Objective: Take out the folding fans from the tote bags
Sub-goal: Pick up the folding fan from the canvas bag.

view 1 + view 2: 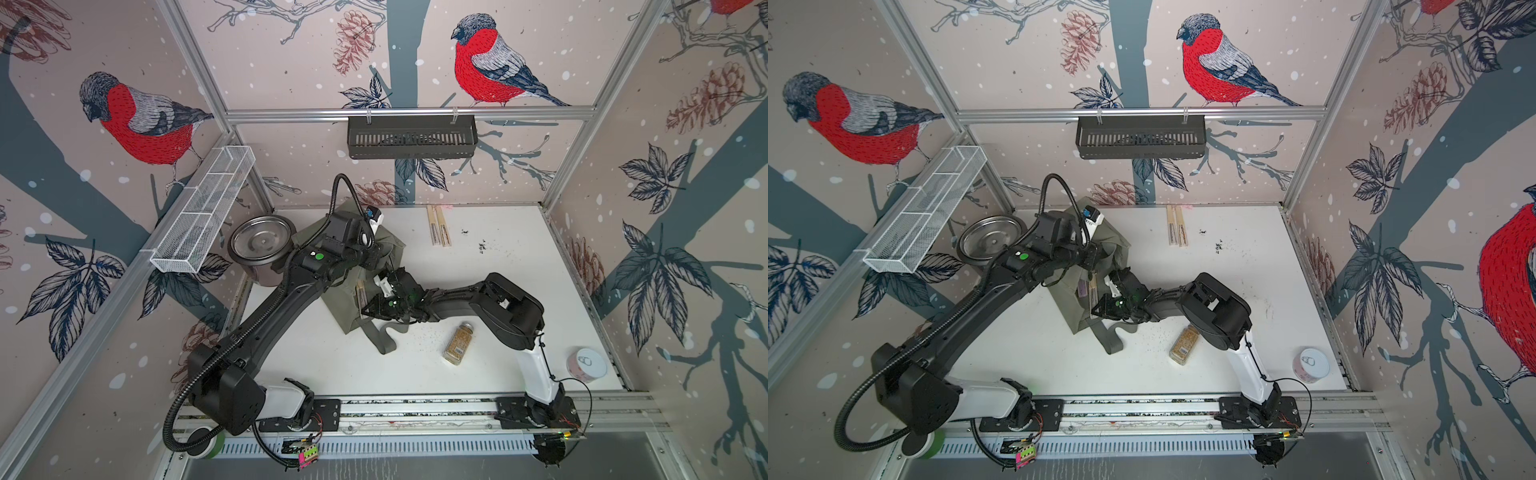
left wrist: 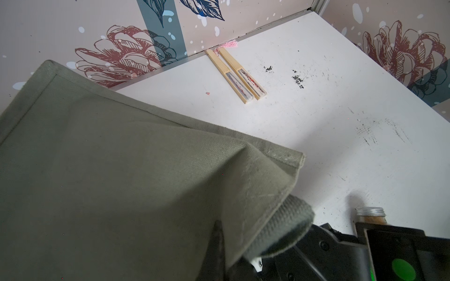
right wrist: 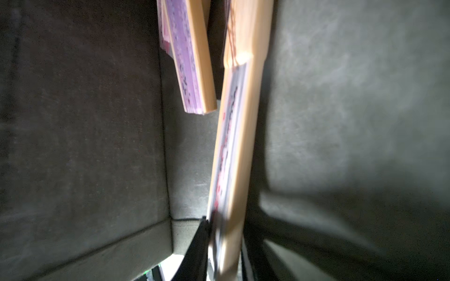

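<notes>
Tote bag [image 1: 337,300] w/ 2 fans [image 3: 233,146] inside

You see a small booth closed on three sides; its back wall [image 1: 291,62], left wall [image 1: 50,75] and right wall [image 1: 602,199] wear pale pink wallpaper printed with red-breasted bullfinches [image 1: 490,66], pine cones [image 1: 353,39], dark leaves [image 1: 660,178] and grey-blue branches [image 1: 405,54], dotted with white flecks; aluminium frame bars [image 1: 409,112] run along the corners and across the back; on the back bar hangs a black slotted rack [image 1: 411,139]; on the left bar you find a white wire-mesh tray [image 1: 203,212], divided into compartments; the floor of the booth is a white tabletop [image 1: 561,257], scuffed and sprinkled with dark specks [image 1: 482,246]; a slotted metal rail [image 1: 415,409] edges its near side; the light falls even and soft.
</notes>
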Action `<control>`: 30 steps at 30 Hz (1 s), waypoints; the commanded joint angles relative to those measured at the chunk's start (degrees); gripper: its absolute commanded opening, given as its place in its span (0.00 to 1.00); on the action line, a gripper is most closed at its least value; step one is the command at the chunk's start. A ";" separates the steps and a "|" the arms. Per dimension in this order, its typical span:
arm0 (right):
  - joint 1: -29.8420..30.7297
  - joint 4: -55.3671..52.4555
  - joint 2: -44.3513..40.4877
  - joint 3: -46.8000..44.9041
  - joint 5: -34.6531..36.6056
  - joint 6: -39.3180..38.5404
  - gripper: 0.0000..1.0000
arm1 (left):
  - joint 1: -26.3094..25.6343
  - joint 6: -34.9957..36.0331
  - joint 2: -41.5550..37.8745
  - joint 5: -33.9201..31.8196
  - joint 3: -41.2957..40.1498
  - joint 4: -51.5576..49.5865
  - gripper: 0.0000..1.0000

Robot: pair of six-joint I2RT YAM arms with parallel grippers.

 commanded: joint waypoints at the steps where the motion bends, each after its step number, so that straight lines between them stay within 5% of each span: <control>1: 0.14 0.17 -0.20 0.07 -0.51 -0.23 0.23 | -0.06 0.59 0.07 -0.49 -0.04 0.44 0.00; 30: -0.67 -4.80 -18.01 -14.74 4.06 -5.23 0.12 | -0.10 0.52 -0.46 -0.58 0.00 0.46 0.00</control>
